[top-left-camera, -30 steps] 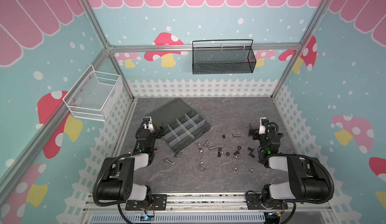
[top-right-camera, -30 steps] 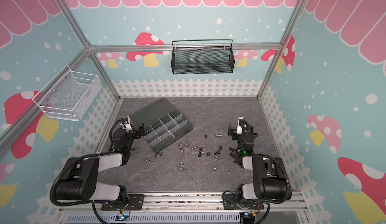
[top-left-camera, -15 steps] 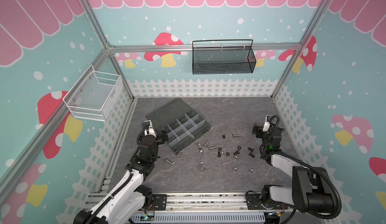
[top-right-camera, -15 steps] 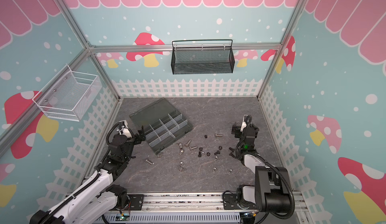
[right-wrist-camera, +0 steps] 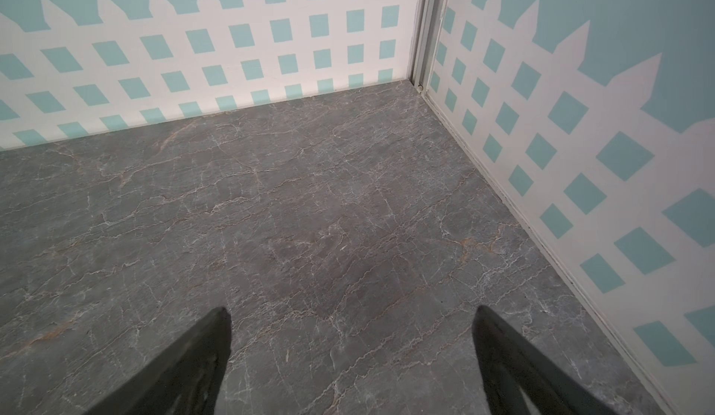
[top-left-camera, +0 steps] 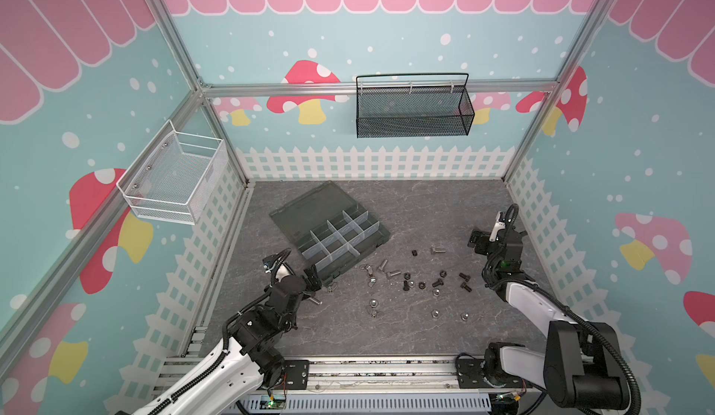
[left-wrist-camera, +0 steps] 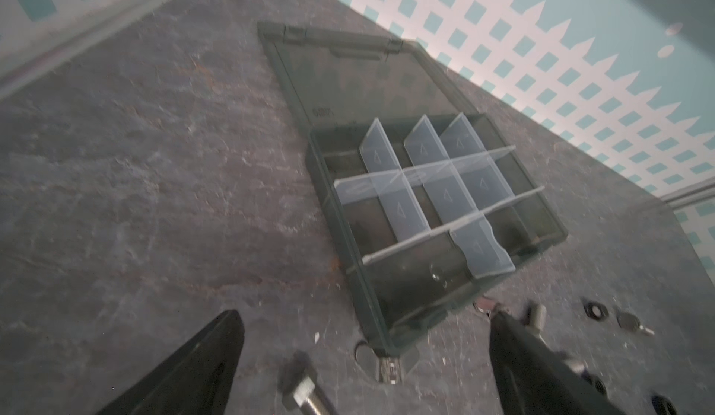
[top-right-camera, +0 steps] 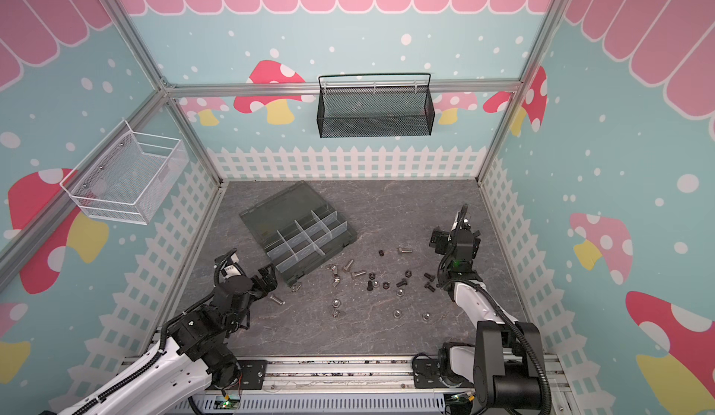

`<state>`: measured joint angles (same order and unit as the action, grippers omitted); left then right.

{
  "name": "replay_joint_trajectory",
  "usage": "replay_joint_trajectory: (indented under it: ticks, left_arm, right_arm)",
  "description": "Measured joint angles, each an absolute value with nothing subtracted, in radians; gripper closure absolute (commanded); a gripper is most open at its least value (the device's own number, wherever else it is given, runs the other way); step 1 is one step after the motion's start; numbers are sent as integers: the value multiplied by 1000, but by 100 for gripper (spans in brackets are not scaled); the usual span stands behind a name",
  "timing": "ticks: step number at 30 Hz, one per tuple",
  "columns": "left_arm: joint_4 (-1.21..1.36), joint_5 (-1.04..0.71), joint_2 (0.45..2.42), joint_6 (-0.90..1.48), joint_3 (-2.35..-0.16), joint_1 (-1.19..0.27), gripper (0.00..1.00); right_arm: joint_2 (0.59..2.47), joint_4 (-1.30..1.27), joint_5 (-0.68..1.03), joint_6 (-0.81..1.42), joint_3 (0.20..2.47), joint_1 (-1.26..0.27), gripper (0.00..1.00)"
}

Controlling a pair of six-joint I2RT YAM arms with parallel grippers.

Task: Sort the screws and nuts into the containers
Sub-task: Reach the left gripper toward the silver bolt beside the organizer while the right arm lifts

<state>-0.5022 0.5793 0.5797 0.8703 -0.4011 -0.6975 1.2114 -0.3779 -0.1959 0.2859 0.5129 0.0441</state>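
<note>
Silver screw (left-wrist-camera: pixel 309 393) runs off the view's edge.

Your left arm (top-left-camera: pixel 232 362) stretches forward and inward, forearm low, wrist bent down. The left gripper (left-wrist-camera: pixel 365 316) has its jaws spread wide and grips nothing. Your right arm (top-left-camera: pixel 530 304) is folded at the elbow, forearm angled forward. The right gripper (right-wrist-camera: pixel 352 310) is tipped slightly down, jaws wide apart, also empty.

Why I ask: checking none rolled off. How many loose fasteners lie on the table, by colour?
Black fasteners: 8
Silver fasteners: 12
Total: 20 loose on the table; they are tiny, so the count is approximate.
</note>
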Motion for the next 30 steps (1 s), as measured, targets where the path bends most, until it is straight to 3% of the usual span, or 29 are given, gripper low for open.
replay_joint_trajectory:
  ticks: [9,24,30]
  left_arm:
    - [-643,563,814,1070,-440,-814,0]
    - [-676,490,1038,1111,-497,-765,30]
    - [-661,418,1114,1090,-505,-706,32]
  right_arm:
    - [1180,-300,-171,324,546,44,2]
    - [1197,-276,-130,349,567,44,2]
    - [1203,-270,-123,353,569,44,2]
